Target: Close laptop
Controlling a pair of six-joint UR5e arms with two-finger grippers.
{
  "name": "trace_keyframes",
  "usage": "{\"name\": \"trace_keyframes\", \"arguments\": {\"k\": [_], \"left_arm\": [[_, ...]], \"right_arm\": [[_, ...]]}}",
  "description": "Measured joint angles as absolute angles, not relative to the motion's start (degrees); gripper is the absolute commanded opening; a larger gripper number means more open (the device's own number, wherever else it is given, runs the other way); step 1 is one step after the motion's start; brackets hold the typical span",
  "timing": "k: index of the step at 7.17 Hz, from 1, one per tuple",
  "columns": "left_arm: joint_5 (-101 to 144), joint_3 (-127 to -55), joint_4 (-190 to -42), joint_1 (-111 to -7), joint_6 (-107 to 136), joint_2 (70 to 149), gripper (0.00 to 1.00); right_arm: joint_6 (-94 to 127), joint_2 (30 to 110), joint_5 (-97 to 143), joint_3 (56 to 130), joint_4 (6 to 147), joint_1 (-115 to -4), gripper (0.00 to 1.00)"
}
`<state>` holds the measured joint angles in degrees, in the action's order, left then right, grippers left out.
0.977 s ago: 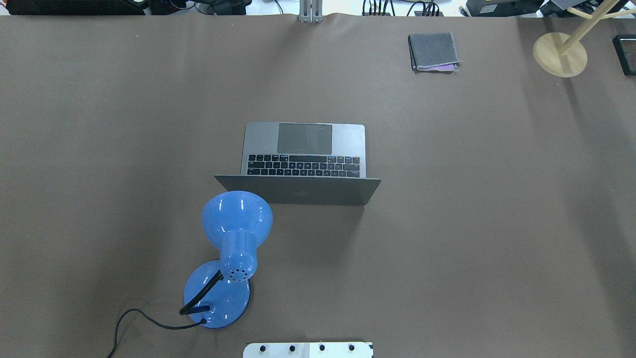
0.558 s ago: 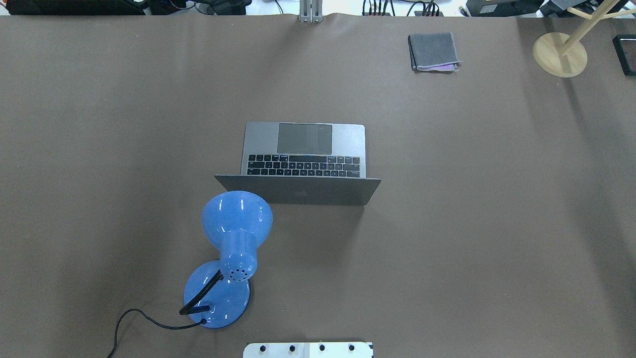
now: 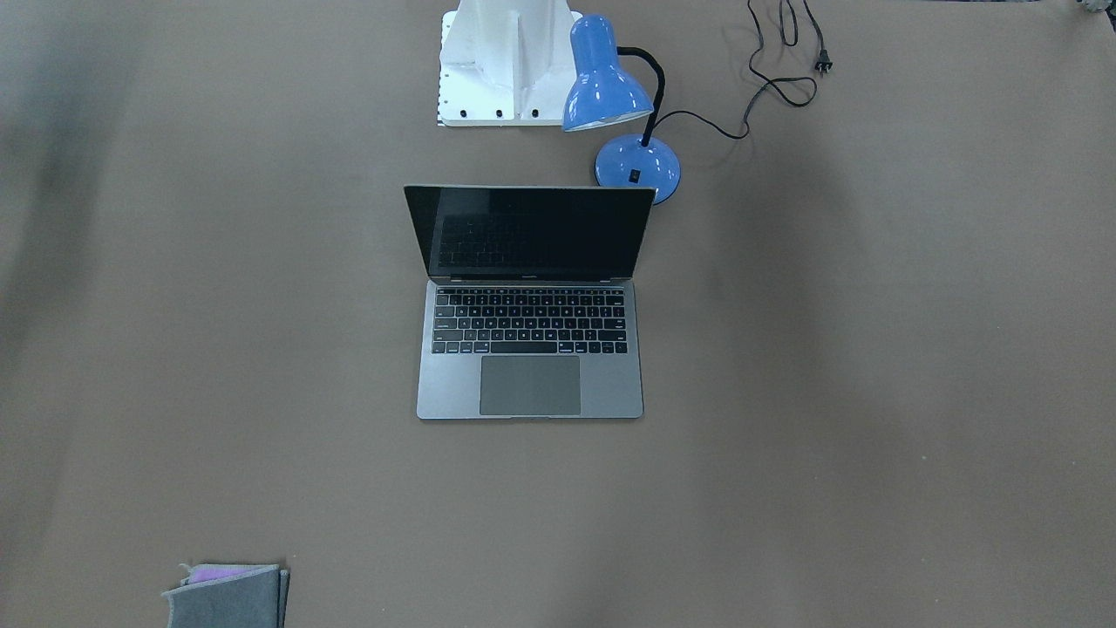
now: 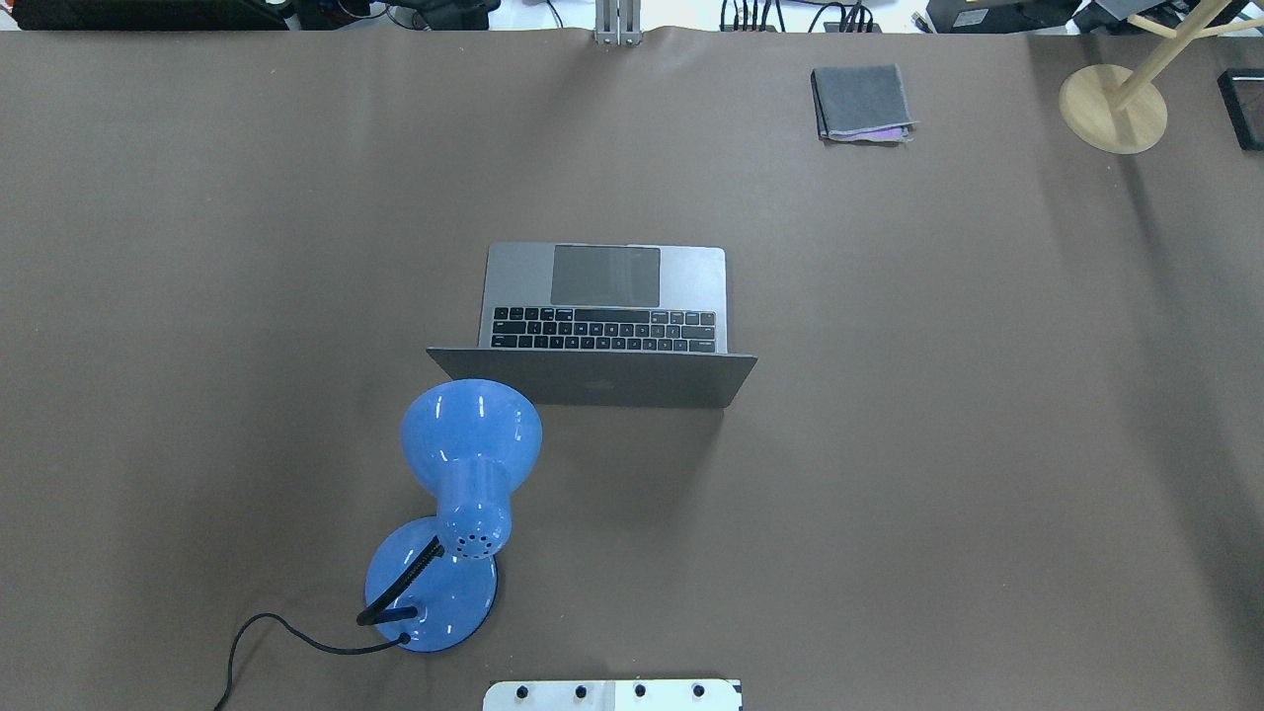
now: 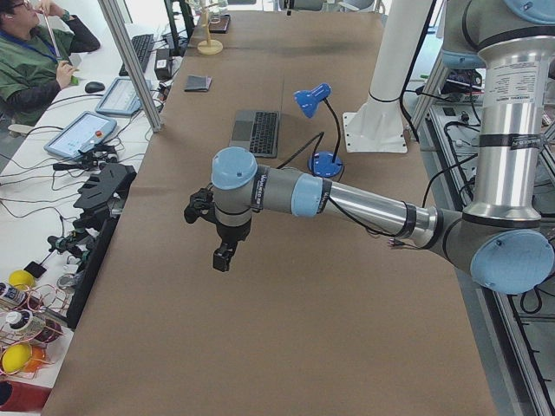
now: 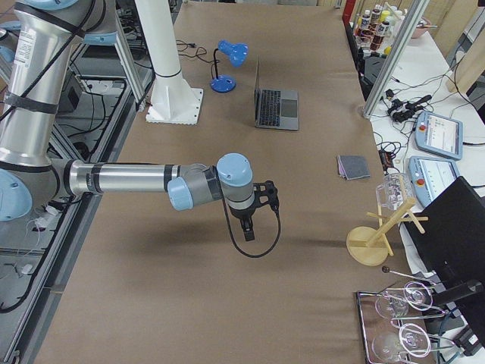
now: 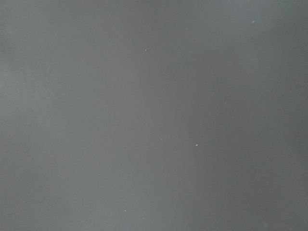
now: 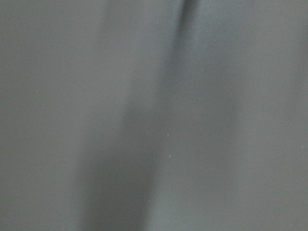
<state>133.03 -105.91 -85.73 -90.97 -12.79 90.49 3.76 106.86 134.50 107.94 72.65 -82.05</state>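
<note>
Both grippers hang well apart from the laptop (image 3: 529, 301); whether left gripper (image 5: 224, 257) or right gripper (image 6: 248, 231) has jaws apart, I cannot tell; laptop stands open mid-table (image 4: 987, 444), near the blue lamp (image 3: 610, 92); closing remains entirely undone.

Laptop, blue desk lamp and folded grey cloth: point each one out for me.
laptop (image 4: 605, 276): overhead exterior view, middle of its trackpad.
blue desk lamp (image 4: 470, 427): overhead exterior view, top of its shade.
folded grey cloth (image 4: 861, 99): overhead exterior view, middle of its top face.
</note>
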Motion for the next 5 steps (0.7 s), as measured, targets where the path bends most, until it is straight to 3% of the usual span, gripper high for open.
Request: {"name": "trace_keyframes", "arguments": {"k": [5], "left_arm": [[134.2,-101.6,-106.5,-91.0,-8.1,92.3,0.99]], "right_arm": [[3.8,101.4,134.9,109.4,72.4,-82.1,1.0]]}}
